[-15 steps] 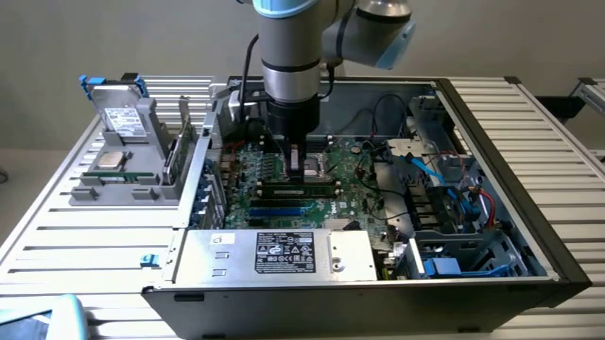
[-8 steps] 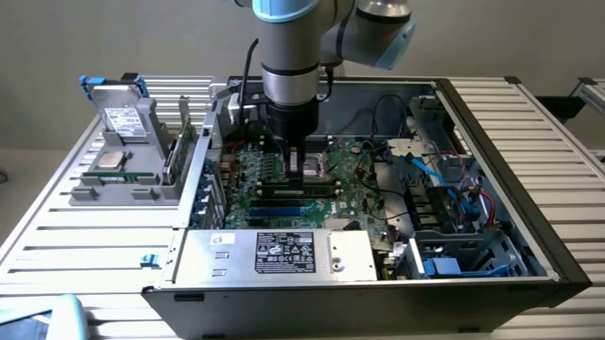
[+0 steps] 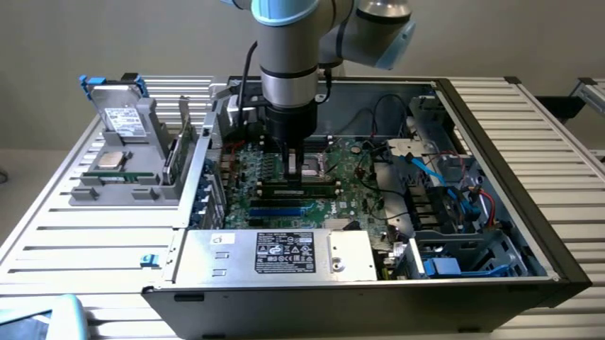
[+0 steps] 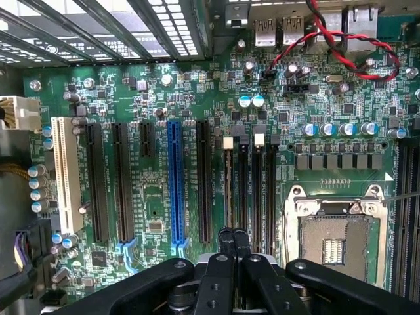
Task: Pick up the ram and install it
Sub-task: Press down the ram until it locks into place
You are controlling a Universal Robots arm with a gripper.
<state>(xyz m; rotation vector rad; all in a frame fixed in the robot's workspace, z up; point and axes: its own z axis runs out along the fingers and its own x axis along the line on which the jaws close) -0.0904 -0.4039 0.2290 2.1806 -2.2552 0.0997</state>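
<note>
Over the motherboard (image 4: 157, 197): end effector (image 4: 233, 237), fingers pinched together, nothing clearly held
ram (image 3: 300, 188): looks laid in its slot, just below me
risk: pressing off-centre, one end stays unlatched

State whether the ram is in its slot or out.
In: the ram lies flat along the motherboard's slots, beneath the shut gripper.
</note>
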